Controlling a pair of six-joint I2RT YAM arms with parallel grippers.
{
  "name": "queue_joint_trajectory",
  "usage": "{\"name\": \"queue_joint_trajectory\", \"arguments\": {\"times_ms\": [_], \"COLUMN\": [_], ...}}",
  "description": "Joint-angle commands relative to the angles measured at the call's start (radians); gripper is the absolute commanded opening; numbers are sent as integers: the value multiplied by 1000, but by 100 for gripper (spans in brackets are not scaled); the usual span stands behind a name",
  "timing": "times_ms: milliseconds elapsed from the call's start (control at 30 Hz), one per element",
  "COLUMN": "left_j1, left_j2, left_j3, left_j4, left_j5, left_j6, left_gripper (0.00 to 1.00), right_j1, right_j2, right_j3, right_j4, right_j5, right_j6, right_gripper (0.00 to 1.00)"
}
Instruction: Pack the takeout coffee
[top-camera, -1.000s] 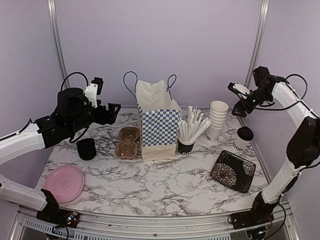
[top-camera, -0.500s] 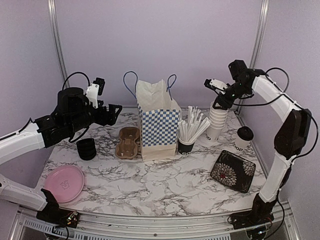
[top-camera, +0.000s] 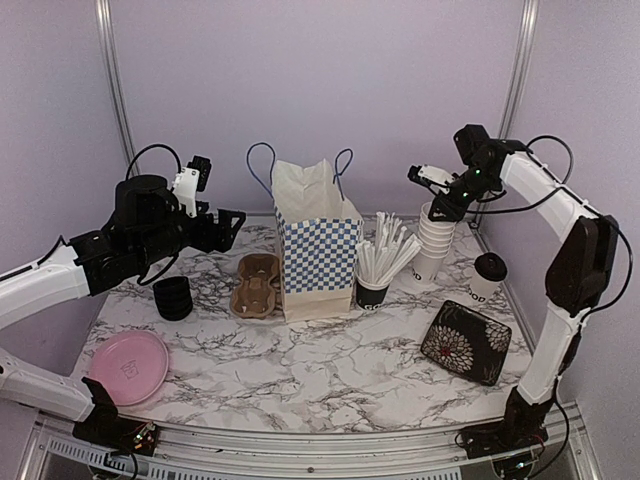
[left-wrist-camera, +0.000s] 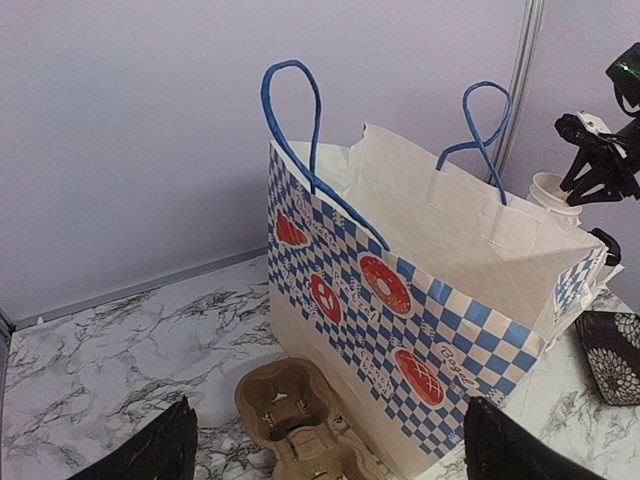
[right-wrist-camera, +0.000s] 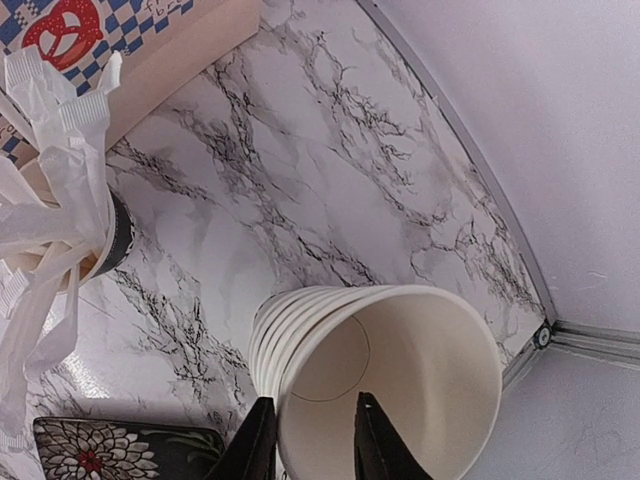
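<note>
Looking down from overhead, the right gripper (top-camera: 436, 200) hangs directly above a stack of white paper cups (top-camera: 436, 238) at the back right of the marble table (top-camera: 330, 370). The stack stands upright, its open mouth facing up toward that gripper. In the right wrist view, one finger (right-wrist-camera: 262, 440) sits outside the rim of the top cup (right-wrist-camera: 400, 380) and the other sits inside it. They are partly closed astride the wall, and whether they pinch it yet cannot be told. A lidded coffee cup (top-camera: 488, 275) stands just right of the stack, near the table's right edge. The brown cup carrier (top-camera: 255, 285) lies flat just left of the checked paper bag (top-camera: 316, 250). It is nearer the left gripper (top-camera: 228, 225), whose fingers are spread wide and hold nothing.
</note>
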Motion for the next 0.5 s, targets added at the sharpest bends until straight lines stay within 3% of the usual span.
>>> {"name": "queue_joint_trajectory", "arguments": {"times_ms": [0, 300, 467], "left_j1": [6, 6, 6], "left_j2": [-1, 3, 3], "left_j3": [31, 33, 33], "left_j4": [-9, -12, -12], "left_j5": [11, 18, 18], "left_j6": [6, 6, 5], "left_gripper": [93, 93, 93], "right_j1": [5, 6, 6], "right_j2": [21, 30, 26], "right_j3": [27, 16, 27], "right_j4": [-22, -34, -33], "right_j5": [9, 6, 0], "right_j6": [6, 10, 13], "right_gripper": [26, 26, 12]}}
